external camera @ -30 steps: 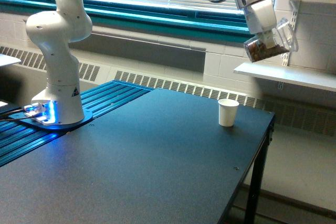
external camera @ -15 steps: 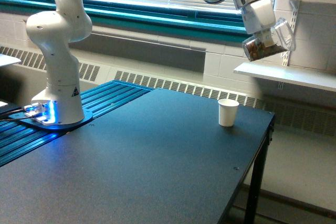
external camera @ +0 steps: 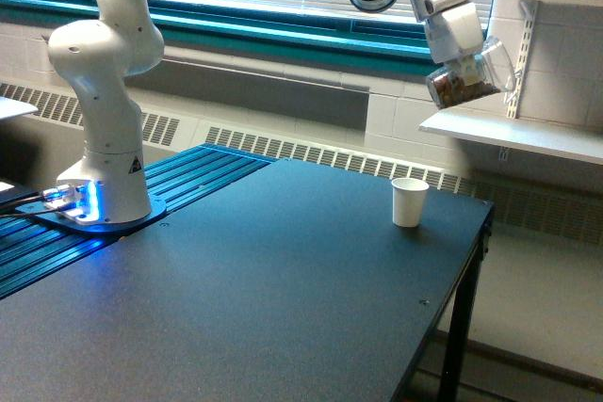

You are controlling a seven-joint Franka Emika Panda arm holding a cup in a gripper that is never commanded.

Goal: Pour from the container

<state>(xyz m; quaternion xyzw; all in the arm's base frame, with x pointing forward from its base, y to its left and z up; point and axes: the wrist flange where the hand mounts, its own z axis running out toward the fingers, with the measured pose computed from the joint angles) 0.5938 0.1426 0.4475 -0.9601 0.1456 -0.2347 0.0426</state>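
On the dark surface (external camera: 283, 280), toward its far right corner, a small white paper cup (external camera: 409, 201) stands upright, and a good pour would likely mean bringing the load directly over that cup's mouth before tipping further, slowly, so the grains fall inside. High above and a little right of it, the pincer (external camera: 464, 68) is clamped on the container (external camera: 468, 80), a clear cup with brown granules. Its long axis lies nearly horizontal, base down-left, mouth up-right.

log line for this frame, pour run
phase: pre-pour | gripper: shut on clear cup, tilted, high | white paper cup: upright on table
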